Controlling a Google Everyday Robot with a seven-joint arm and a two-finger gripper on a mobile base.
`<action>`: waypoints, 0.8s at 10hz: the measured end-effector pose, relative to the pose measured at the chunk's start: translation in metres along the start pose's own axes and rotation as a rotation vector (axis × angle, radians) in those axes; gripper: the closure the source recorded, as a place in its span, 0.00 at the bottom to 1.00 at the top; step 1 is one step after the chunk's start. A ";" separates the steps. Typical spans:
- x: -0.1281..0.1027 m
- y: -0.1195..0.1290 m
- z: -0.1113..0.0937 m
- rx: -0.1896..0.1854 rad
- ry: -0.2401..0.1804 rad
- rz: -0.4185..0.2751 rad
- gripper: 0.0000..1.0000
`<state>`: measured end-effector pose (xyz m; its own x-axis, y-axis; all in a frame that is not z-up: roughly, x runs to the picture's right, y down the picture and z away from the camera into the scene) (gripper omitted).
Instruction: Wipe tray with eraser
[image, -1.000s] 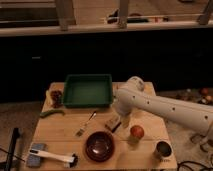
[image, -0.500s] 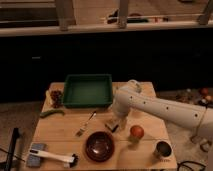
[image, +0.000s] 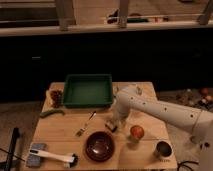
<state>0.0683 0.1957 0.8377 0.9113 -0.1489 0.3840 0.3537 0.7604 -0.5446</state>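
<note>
Camera view gives me the end effector (image: 117, 120) low over the middle of the desk (image: 60, 135), jaws spread wide and holding nothing, right at the eraser (image: 110, 126). The eraser lies on the wood, in front of the tray's near right corner. I read the wide jaws as set to straddle the block for a grasp. The tray (image: 88, 91) sits at the back of the desk, apart from the eraser, so I judge a lift and carry is needed before any wiping. I count one tray, one eraser, one dark-red bowl (image: 99, 146), one fork (image: 86, 123), one reddish fruit (image: 136, 132), one white-handled brush (image: 54, 156), one grey pad (image: 35, 161) and one dark cup (image: 162, 149).
</note>
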 end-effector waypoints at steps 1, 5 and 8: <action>0.001 0.001 0.002 -0.006 -0.004 0.005 0.25; 0.003 0.001 0.005 -0.010 -0.007 0.006 0.64; 0.005 0.001 0.009 -0.020 -0.013 -0.003 0.95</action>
<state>0.0711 0.2013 0.8457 0.9073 -0.1431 0.3953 0.3610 0.7470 -0.5583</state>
